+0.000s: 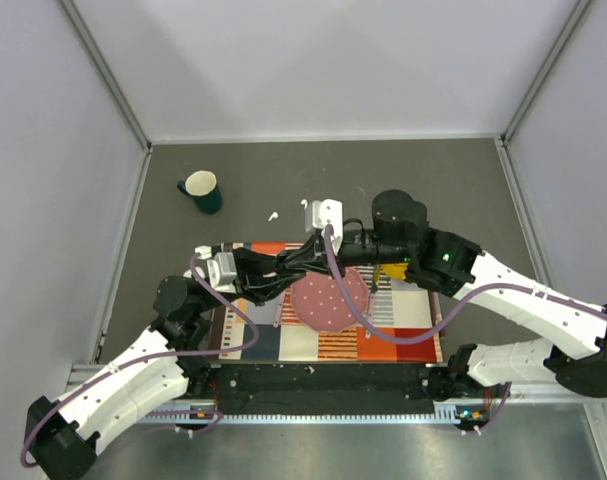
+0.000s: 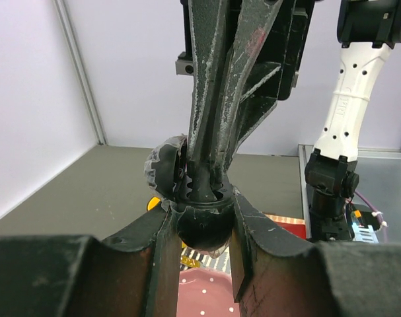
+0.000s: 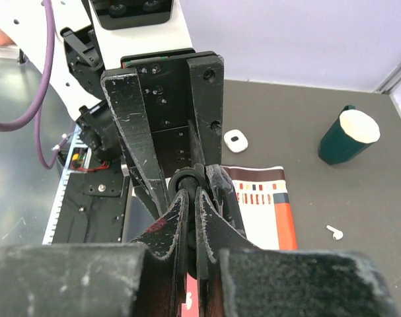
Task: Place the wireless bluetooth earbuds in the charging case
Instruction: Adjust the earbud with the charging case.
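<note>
The charging case (image 3: 235, 140), a small white rounded square with a dark centre, lies on the grey table beyond the mat's end. One white earbud (image 3: 333, 232) (image 1: 273, 214) lies on the table near the mug. A second white speck (image 1: 304, 204) lies further right. Both grippers meet in the air above the mat, away from case and earbuds. My left gripper (image 2: 203, 212) (image 1: 305, 264) is shut on a small black rounded object (image 2: 203, 230). My right gripper (image 3: 194, 191) (image 1: 332, 253) comes from the other side, jaws pressed together on the same object's ribbed top (image 2: 201, 188).
A dark green mug (image 1: 201, 190) (image 3: 349, 135) stands at the back left. A striped colourful mat (image 1: 403, 310) carries a maroon dotted disc (image 1: 328, 300) and a yellow item (image 1: 388, 272). Grey walls enclose the table; a black rail (image 1: 323, 385) runs along the near edge.
</note>
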Available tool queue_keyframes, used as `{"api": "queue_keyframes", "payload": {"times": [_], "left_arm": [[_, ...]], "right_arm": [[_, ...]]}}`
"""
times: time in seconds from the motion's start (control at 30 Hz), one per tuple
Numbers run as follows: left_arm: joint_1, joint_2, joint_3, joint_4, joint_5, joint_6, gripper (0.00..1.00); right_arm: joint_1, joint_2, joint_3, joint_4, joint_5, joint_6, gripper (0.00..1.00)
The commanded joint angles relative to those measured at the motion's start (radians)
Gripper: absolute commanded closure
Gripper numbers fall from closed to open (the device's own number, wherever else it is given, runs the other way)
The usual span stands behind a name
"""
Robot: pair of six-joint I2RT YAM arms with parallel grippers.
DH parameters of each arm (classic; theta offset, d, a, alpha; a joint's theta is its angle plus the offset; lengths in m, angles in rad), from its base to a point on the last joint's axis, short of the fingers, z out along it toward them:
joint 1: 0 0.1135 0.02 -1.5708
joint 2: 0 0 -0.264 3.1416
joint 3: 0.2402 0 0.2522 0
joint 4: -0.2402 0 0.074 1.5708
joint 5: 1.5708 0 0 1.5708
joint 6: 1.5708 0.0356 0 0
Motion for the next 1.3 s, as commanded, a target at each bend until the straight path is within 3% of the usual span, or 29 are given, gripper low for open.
{"api": "queue_keyframes", "payload": {"times": [0.0, 0.43, 0.67, 1.03, 1.27], "left_arm": [[0.003, -0.027, -0.004, 0.138, -0.069, -0.012, 1.00], [0.003, -0.019, -0.004, 0.165, -0.041, -0.023, 1.00], [0.004, -0.031, -0.005, 0.178, -0.057, -0.015, 1.00], [0.003, -0.057, -0.024, 0.175, -0.092, -0.003, 1.00], [0.003, -0.057, -0.021, 0.158, -0.084, 0.003, 1.00]], "right_arm": [[0.011, -0.054, -0.078, 0.150, 0.017, 0.073, 1.00], [0.013, -0.044, -0.114, 0.226, 0.015, 0.094, 1.00], [0.014, 0.003, -0.058, 0.089, 0.047, 0.028, 1.00], [0.028, -0.006, -0.055, 0.045, 0.120, -0.039, 1.00], [0.030, -0.017, -0.053, 0.077, 0.133, -0.008, 0.80]]}}
